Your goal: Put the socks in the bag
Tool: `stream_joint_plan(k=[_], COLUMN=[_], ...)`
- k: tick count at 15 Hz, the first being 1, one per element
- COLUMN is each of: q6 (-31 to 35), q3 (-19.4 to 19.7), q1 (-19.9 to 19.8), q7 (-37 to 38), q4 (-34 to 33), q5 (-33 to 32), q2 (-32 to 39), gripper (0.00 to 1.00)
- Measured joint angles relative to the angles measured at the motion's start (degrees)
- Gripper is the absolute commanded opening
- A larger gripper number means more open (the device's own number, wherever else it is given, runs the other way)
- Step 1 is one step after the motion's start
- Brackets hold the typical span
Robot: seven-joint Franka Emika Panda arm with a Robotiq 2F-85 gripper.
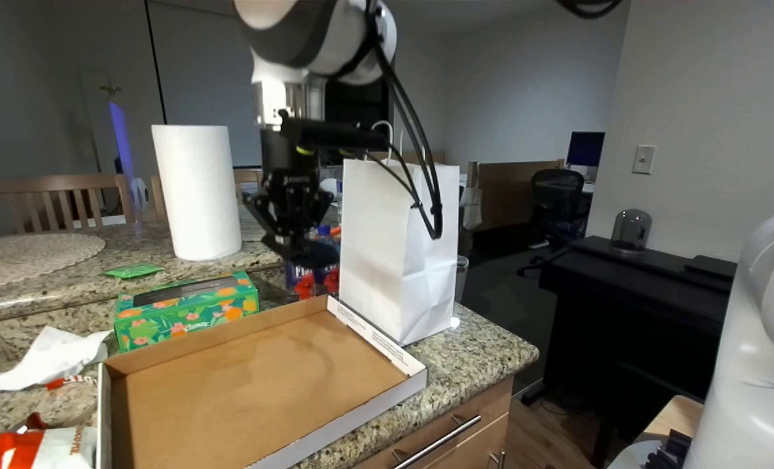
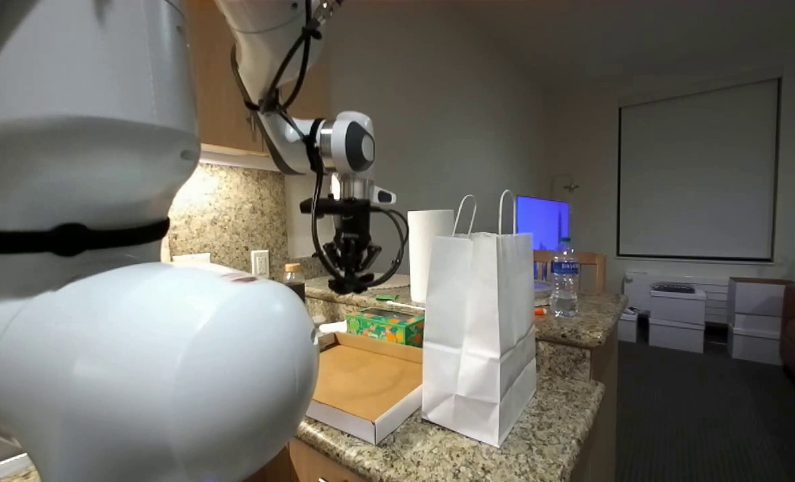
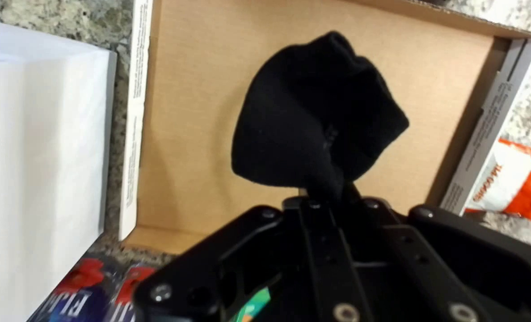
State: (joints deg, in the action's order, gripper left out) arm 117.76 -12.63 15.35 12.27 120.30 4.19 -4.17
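Note:
In the wrist view a folded black sock (image 3: 283,134) sticks out from between the fingertips of my gripper (image 3: 337,201), which is shut on it. Behind the sock lies the bare floor of a shallow cardboard tray (image 3: 189,147). The white paper bag (image 1: 380,254) stands upright just beyond the tray's end, its twisted handles up. In an exterior view my gripper (image 2: 350,278) hangs above the tray, to one side of the bag (image 2: 478,335) and apart from it. The bag's side (image 3: 42,143) fills the left of the wrist view. What is inside the bag is hidden.
A green floral tissue box (image 1: 188,306) and a paper towel roll (image 1: 198,195) stand behind the tray. Bottles with blue caps (image 1: 305,286) are close to the bag. A red and white packet (image 3: 511,179) lies beside the tray. The counter edge (image 2: 558,442) runs near the bag.

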Motion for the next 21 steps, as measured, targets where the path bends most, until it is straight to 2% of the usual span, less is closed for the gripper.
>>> stream_joint_plan(k=[5,10,16,21], q6=[-1.2,-7.3,-12.4,-12.4], q3=[2.4,5.1,10.6,15.1], q1=[-3.0,-8.0,-14.7,-17.3], q7=[1.2,8.0,12.2,12.2], q4=[-3.1,-9.7,-14.5,-14.3], q5=[2.3,2.6,6.2,11.4], q2=[-10.7,-17.0,-17.4,-12.6], gripper=[0.08,0.08,0.08,0.08])
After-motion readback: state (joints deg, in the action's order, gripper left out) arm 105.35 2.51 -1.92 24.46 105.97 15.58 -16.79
